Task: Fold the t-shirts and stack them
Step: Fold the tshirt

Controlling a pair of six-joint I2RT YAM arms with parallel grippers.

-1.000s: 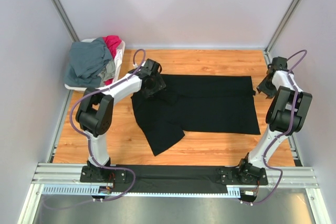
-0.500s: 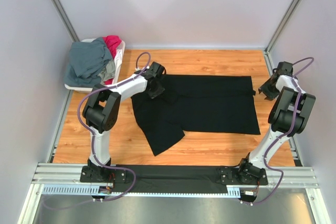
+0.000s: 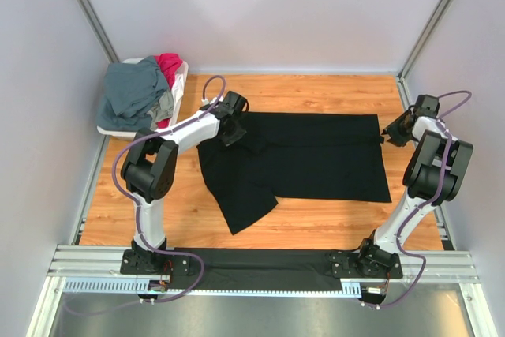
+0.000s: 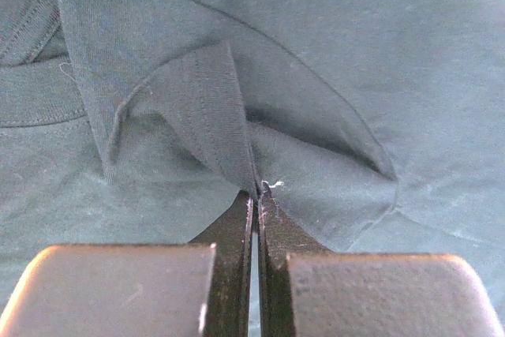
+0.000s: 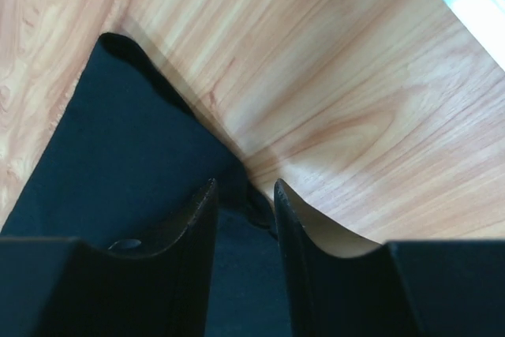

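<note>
A black t-shirt lies spread on the wooden table, its left part rumpled and one flap trailing toward the near left. My left gripper is at the shirt's far left, near the collar. In the left wrist view it is shut on a raised fold of the black cloth. My right gripper is at the shirt's right edge, just short of the far corner. Its jaws stand open, astride the cloth's edge. A slate grey-blue shirt and a magenta-red shirt are heaped in the basket.
The white plastic basket sits at the far left corner of the table. Grey walls close in the left, right and back sides. A black strip and metal rail run along the near edge by the arm bases.
The left gripper has shut on a fold of the black shirt. The right gripper has come to the shirt's right edge, just short of the far corner, its jaws narrowing.
</note>
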